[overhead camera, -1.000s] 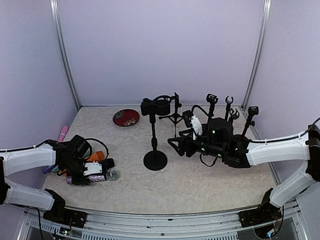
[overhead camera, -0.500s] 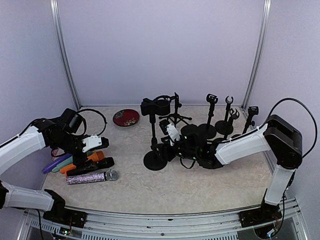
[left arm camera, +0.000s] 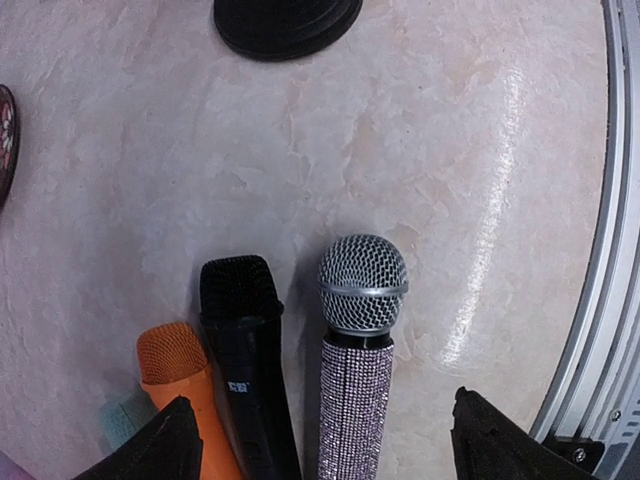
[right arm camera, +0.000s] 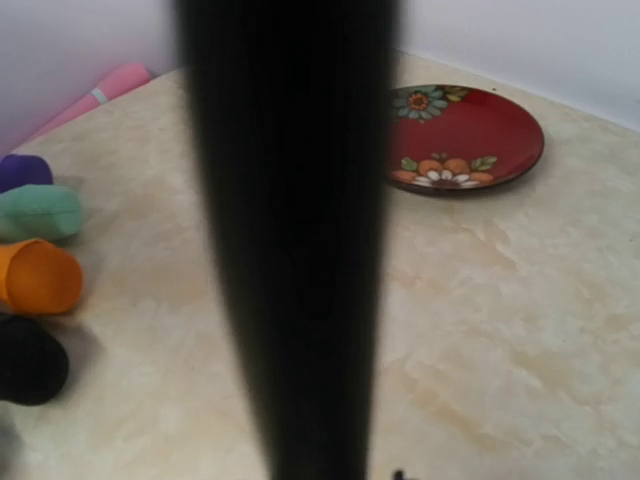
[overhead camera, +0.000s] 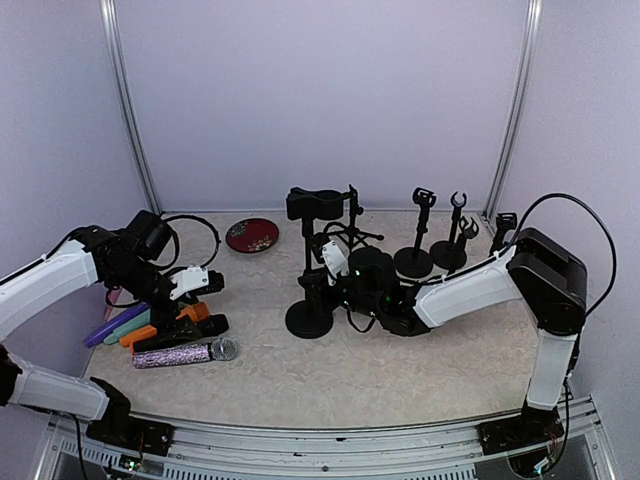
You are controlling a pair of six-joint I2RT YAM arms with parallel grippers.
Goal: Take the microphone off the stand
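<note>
I see the black microphone [overhead camera: 313, 204] lying roughly level in the clip atop the stand [overhead camera: 308, 320]. The stand is a slim black pole, upright on a round black base mid-table, a dark blur in my right wrist view.

I see bare table [overhead camera: 380, 385] in front of the stand [overhead camera: 309, 268], open all along the near edge. The right arm [overhead camera: 460, 285] and a cluster of other stands [overhead camera: 425, 215] block its right and rear (tight there); left, the row of microphones [overhead camera: 165, 335] and red plate [overhead camera: 252, 235] leave a lane beside its base.
</note>
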